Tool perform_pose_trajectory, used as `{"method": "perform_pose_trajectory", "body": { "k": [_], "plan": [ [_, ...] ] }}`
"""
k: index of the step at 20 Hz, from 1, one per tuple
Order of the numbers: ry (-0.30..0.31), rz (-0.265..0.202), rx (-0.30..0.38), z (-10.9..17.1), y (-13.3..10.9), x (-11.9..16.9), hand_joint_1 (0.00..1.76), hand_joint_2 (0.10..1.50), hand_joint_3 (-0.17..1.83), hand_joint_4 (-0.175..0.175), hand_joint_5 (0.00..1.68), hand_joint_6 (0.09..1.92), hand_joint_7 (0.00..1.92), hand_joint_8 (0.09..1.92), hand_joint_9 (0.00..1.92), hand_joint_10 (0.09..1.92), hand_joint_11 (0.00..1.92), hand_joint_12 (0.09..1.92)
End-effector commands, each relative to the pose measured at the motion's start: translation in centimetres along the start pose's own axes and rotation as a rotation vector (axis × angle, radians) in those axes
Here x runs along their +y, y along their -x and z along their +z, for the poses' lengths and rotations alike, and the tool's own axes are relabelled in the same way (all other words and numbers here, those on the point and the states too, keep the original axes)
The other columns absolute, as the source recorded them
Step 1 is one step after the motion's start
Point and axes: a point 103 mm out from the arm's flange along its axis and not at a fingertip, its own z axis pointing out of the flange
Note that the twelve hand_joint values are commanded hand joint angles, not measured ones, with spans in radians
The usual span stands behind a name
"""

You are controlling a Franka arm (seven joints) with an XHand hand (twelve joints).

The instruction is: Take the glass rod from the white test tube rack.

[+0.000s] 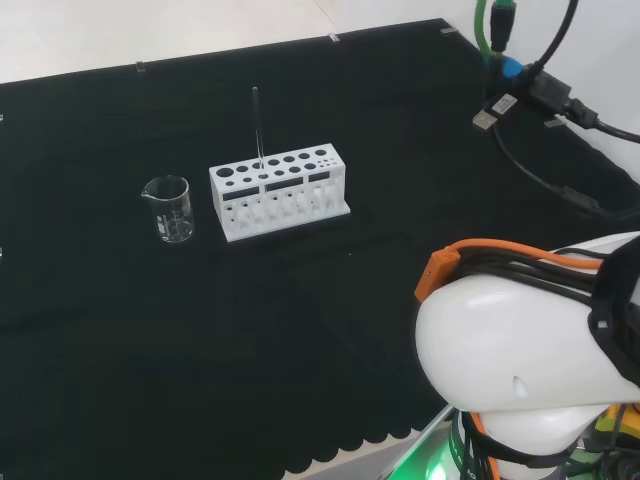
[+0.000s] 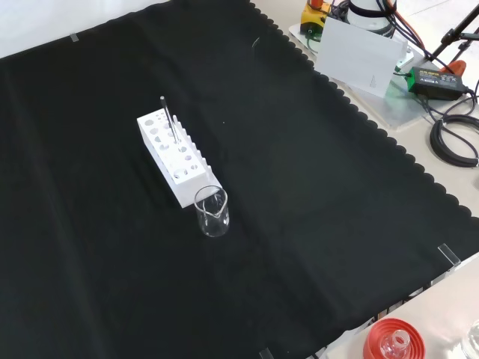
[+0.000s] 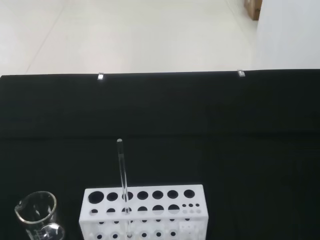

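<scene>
A white test tube rack with many round holes stands on the black cloth left of the middle in the head view. A thin glass rod stands nearly upright in one of its holes, rising well above the rack. The front view shows the rack end-on with the rod leaning slightly. In the wrist view the rack and the rod are seen at some distance.
A clear glass beaker stands just left of the rack in the head view, nearer the camera in the front view as beaker. The arm's white link is at lower right. Cables lie at the far right.
</scene>
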Motion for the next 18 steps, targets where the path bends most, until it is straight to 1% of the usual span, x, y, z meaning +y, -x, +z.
{"method": "perform_pose_trajectory", "body": {
  "k": [1, 6, 8, 10, 12, 16, 18],
  "plan": [
    [-0.009, -0.035, 0.006, 0.8, -1.3, 2.0, 0.47, 0.91, -0.11, 0.055, 0.08, 0.09, 0.0, 0.54, 0.06, 0.96, 0.07, 1.5],
    [-0.05, -0.056, 0.023, 2.2, -2.2, 3.8, 0.47, 0.91, -0.11, 0.055, 0.09, 0.09, 0.0, 0.57, 0.08, 0.97, 0.09, 1.5],
    [-0.04, -0.072, 0.034, 2.8, -2.5, 4.5, 0.47, 0.91, -0.11, 0.053, 0.1, 0.09, 0.0, 0.6, 0.09, 0.97, 0.11, 1.5],
    [-0.046, -0.084, 0.052, 3.3, -2.9, 5.1, 0.48, 0.91, -0.11, 0.05, 0.12, 0.09, 0.0, 0.67, 0.12, 0.97, 0.13, 1.49],
    [-0.056, -0.095, 0.048, 3.8, -3.3, 5.7, 0.49, 0.91, -0.11, 0.047, 0.14, 0.09, 0.0, 0.73, 0.14, 0.96, 0.15, 1.49],
    [-0.072, -0.113, 0.038, 4.7, -3.9, 6.7, 0.5, 0.91, -0.11, 0.045, 0.16, 0.09, 0.0, 0.76, 0.15, 0.96, 0.17, 1.49],
    [-0.069, -0.127, 0.039, 5.0, -4.2, 7.1, 0.51, 0.91, -0.12, 0.044, 0.17, 0.09, 0.0, 0.78, 0.17, 0.97, 0.19, 1.48]
  ]
}}
